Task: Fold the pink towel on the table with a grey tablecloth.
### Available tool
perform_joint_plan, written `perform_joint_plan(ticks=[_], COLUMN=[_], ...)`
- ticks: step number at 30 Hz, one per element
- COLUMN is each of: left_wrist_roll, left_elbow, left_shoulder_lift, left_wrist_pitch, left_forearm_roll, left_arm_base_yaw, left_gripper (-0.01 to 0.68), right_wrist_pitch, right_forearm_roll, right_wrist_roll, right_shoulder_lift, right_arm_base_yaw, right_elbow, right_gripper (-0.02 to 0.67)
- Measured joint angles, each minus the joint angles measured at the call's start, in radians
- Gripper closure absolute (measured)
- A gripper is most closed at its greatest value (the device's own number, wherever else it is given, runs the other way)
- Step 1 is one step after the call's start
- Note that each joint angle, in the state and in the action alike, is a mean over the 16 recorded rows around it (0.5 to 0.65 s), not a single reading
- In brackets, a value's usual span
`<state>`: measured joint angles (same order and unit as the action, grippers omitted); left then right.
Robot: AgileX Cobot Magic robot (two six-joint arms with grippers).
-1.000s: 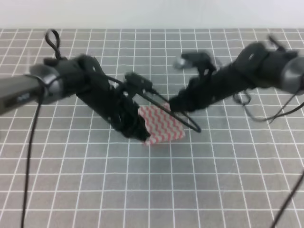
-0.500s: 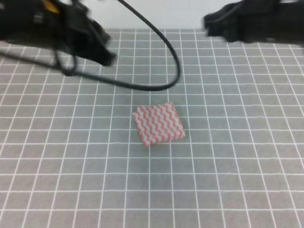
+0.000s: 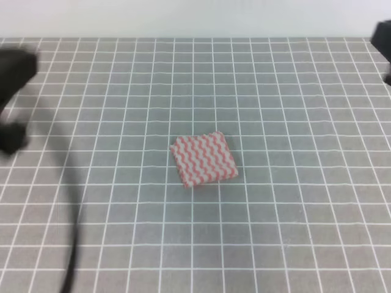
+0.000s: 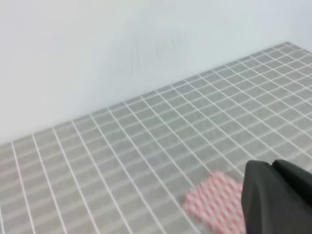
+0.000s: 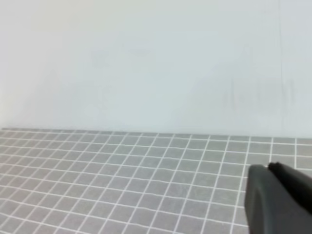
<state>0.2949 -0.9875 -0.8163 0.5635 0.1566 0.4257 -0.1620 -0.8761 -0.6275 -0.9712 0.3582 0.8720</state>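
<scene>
The pink towel (image 3: 203, 159) lies folded into a small, slightly skewed rectangle in the middle of the table with a grey tablecloth (image 3: 293, 213), and nothing touches it. The left wrist view shows the same towel (image 4: 213, 204), blurred, low in the frame. My left arm (image 3: 12, 79) is a dark blur at the far left edge, well away from the towel. Only a sliver of my right arm (image 3: 385, 43) shows at the far right edge. Each wrist view shows just a black fingertip mass, left gripper (image 4: 280, 195) and right gripper (image 5: 280, 197), with nothing held; whether they are open does not show.
A blurred black cable (image 3: 72, 244) hangs over the left front of the table. A white wall (image 5: 146, 63) rises behind the table's far edge.
Both arms have pulled back from the towel, left arm to the left edge and right arm to the right edge. The towel stays folded in the middle.
</scene>
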Motion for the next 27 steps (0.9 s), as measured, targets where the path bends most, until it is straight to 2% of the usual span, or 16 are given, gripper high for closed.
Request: perform_joint_plan(ticks=[6,12,18,27], left_wrist_roll=[-0.087,-0.155,-0.189,-0.188], left_elbow=[0.153,0.251,0.288,0.295], left_shoulder_lift=[0.217,0.376,0.459,0.477], left_wrist_pitch=[0.082,0.229,0.41,0.635], left_forearm_roll=[-0.029,-0.054,-0.061,-0.058], left_arm_base_yaw=[0.0,0.0,0.0,0.0], left_gripper=[0.673,0.673,0.673,0.673], right_wrist_pitch=[-0.016,-0.055,-0.097,-0.174], right_forearm_roll=[-0.006,-0.005,-0.001,0.003], right_wrist_roll=[0.001,0.0,-0.001,-0.002], right_shoulder_lift=[0.142,0.258,0.336,0.372], right_arm_base_yaw=[0.0,0.0,0.0,0.0], right_elbow=[-0.103,-0.184,-0.236,-0.258], right_gripper=[0.665,0.665,0.665,0.665])
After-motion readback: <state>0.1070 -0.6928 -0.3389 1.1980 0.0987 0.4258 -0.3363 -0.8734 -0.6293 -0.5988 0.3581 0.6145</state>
